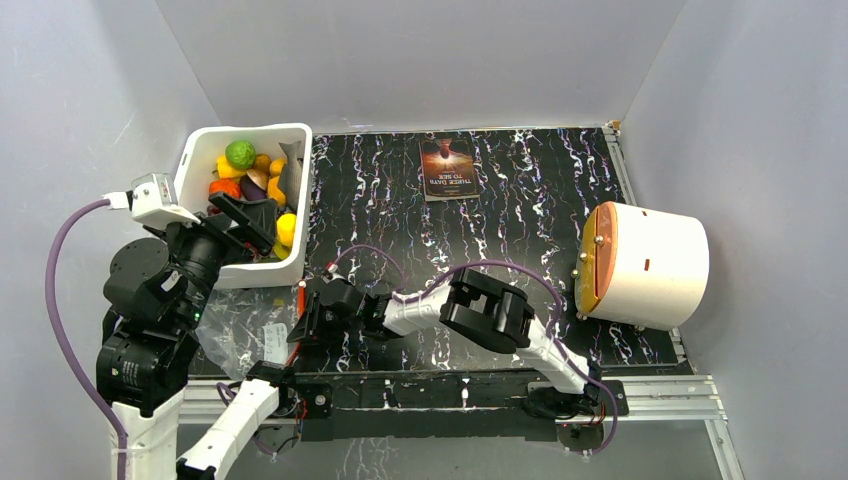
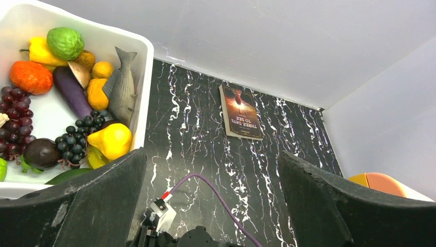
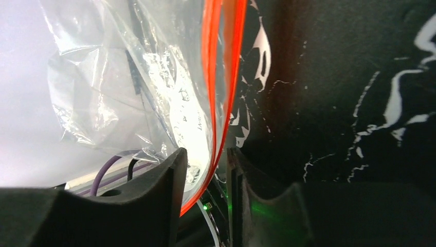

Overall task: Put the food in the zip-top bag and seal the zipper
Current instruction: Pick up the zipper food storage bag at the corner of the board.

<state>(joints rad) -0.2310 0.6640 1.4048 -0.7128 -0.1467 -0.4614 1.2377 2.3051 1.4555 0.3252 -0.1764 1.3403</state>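
The clear zip-top bag (image 1: 235, 330) lies crumpled at the table's near left, with nothing showing inside it. Its red-orange zipper (image 1: 298, 300) faces right. My right gripper (image 1: 300, 315) is at that mouth edge. In the right wrist view the zipper (image 3: 211, 77) runs down into the narrow gap of the right gripper (image 3: 205, 154); the jaws stand slightly apart around it. The bag (image 3: 113, 87) fills the left of that view. The food (image 1: 240, 153) is plastic fruit, vegetables and a fish in the white tub (image 1: 250, 130). My left gripper (image 1: 250, 225) is open and empty over the tub.
A dark book (image 1: 449, 167) lies at the back centre and also shows in the left wrist view (image 2: 240, 112). A white cylinder with an orange lid (image 1: 650, 265) lies on its side at the right edge. A purple cable (image 1: 500, 265) arches over the right arm. White walls surround the table.
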